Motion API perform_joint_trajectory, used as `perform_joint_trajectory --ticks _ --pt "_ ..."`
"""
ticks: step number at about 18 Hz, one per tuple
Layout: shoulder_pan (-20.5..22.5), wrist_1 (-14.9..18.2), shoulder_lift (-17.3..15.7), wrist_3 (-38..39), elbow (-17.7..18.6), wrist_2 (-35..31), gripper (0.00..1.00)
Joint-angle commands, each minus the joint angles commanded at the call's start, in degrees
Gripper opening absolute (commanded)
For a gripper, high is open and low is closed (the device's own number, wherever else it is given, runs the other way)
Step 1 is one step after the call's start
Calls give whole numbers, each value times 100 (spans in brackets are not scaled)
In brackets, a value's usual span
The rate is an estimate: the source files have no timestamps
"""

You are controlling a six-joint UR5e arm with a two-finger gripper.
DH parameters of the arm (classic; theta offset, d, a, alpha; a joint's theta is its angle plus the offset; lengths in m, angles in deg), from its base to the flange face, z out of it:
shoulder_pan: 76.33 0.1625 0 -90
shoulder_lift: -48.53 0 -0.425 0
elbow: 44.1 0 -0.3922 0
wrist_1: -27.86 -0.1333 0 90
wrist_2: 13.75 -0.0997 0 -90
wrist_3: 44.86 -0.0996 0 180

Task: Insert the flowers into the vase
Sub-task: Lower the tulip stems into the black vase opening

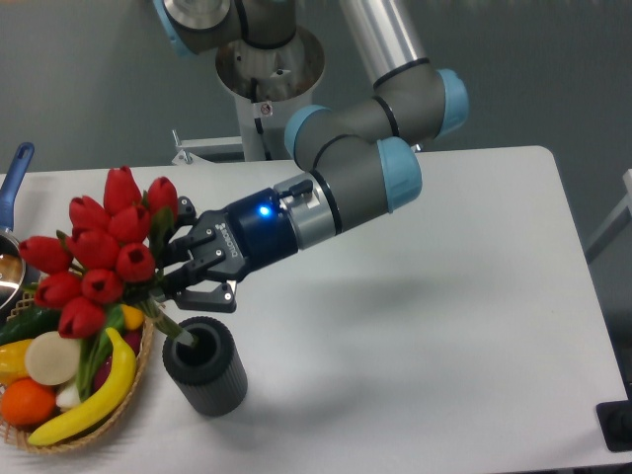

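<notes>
Just below the gripper [178, 279] stands the ribbed dark grey vase [205, 365], its round mouth facing up, and the green stem ends of the red tulip bunch [99, 252] already dip past its rim. The gripper is clamped on the stems a little above that mouth, with the closed buds fanning out up and to its left, so the bunch leans away from upright. I judge the tilt to follow from the slanted wrist: the arm reaches in from the right and feeds the stems down at an angle, keeping the fingers clear of the vase wall. Straightening the bunch before letting go would likely help it settle instead of tipping the vase.

Left of and below the gripper, partly under the buds, sits a wicker basket [133, 385] of toy produce, including a banana [89, 403] and an orange [26, 402].

A blue light [262, 209] glows on the dark wrist body behind the gripper. White lettering runs along it and reads ROBOTIQ.
</notes>
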Motion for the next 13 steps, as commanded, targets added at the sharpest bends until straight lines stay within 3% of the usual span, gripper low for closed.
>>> perform_joint_trajectory --ticks 8,13 --pt "17 0 351 -202 79 -70 29" --pt "88 0 414 -623 491 -70 30"
